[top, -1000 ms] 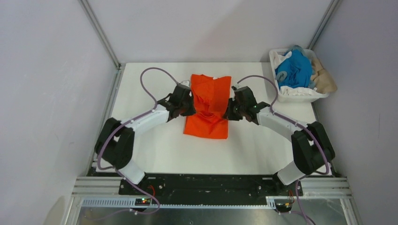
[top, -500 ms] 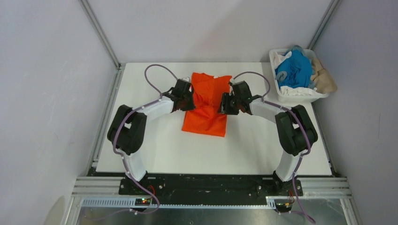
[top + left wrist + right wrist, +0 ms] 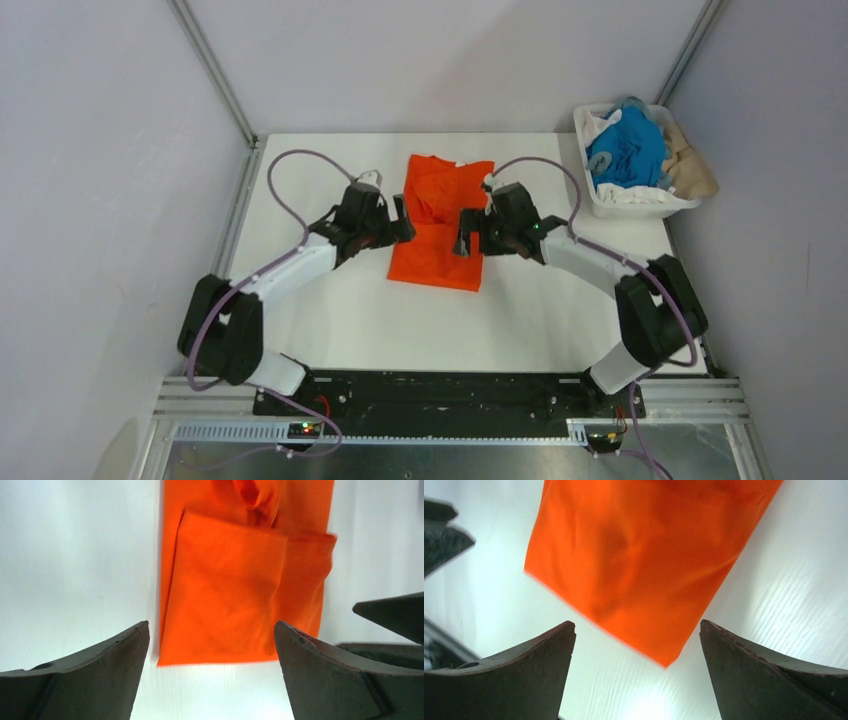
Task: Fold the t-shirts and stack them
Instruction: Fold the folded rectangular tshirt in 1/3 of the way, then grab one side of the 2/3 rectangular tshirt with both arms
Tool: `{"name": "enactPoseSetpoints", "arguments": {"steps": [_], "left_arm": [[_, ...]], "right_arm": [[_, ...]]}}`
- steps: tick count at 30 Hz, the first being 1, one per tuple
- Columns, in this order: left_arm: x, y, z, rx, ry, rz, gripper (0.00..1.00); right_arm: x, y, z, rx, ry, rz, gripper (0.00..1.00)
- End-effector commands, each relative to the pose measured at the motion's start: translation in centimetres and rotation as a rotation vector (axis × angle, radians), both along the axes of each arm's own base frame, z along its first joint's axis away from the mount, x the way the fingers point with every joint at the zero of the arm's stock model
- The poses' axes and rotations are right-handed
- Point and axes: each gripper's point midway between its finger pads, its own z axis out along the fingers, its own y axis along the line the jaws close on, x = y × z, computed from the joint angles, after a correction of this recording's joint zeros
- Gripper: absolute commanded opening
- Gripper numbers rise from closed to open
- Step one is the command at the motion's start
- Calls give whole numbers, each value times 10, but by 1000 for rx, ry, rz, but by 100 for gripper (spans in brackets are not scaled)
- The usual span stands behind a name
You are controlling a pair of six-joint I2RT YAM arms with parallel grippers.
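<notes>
The flat white table (image 3: 330, 310) carried one bright orange cotton t-shirt (image 3: 440, 235), folded into a long narrow panel at the middle, its collar end toward the far edge and its hem end nearest the arms. At the far right corner sat a white plastic basket (image 3: 640, 208) heaped with a blue t-shirt (image 3: 628, 150) and white and beige cloth.

The orange shirt looked light, limp and layered. It would likely sag and slide on the smooth top, so the two near hem corners seemed the best hold, pinching every layer together.

The left tool (image 3: 400, 218) stood at the panel's left edge and the right tool (image 3: 465, 232) at its right edge. Each was spread wide and gripped nothing, and whether either touched the cloth could not be told.
</notes>
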Motion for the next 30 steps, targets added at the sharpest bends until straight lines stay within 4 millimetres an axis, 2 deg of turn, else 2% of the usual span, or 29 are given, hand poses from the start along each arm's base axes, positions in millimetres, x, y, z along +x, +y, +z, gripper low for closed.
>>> {"name": "enactPoseSetpoints", "arguments": {"steps": [1, 4, 6, 9, 14, 16, 19, 22, 24, 26, 27, 28, 29, 30], "left_arm": [[-43, 20, -30, -10, 84, 34, 98], [-60, 29, -50, 3, 131, 63, 100], [-66, 32, -61, 8, 158, 70, 95], [-69, 29, -70, -8, 191, 75, 85], [-67, 25, -92, 6, 244, 82, 73], [-64, 24, -97, 12, 258, 86, 67], [-64, 19, -105, 7, 289, 73, 49], [-64, 15, -108, -10, 297, 66, 38], [-63, 11, -110, -23, 300, 53, 23], [-65, 4, -112, -47, 320, 23, 4], [-67, -1, -113, -65, 330, 3, 2], [-69, -1, -114, -71, 335, 1, 0], [-68, -1, -111, -76, 325, 2, 0], [-76, 3, -108, -80, 314, 5, 0]], "right_arm": [[-52, -1, -14, -18, 37, 38, 100], [-83, 1, -32, -9, 95, 64, 100], [-92, 0, -42, -11, 120, 65, 100], [-100, 2, -51, 2, 149, 70, 97], [-101, 2, -65, -9, 174, 56, 80], [-98, 3, -67, -10, 165, 52, 76], [-94, -1, -74, -25, 170, 36, 69], [-92, -3, -81, -37, 177, 33, 63], [-89, -5, -87, -55, 172, 32, 57], [-85, -8, -91, -51, 180, 15, 45], [-85, -8, -92, -45, 182, 16, 36], [-85, -7, -92, -40, 187, 20, 31], [-86, -7, -92, -40, 189, 24, 20], [-94, -1, -86, -28, 191, 61, 12]]}}
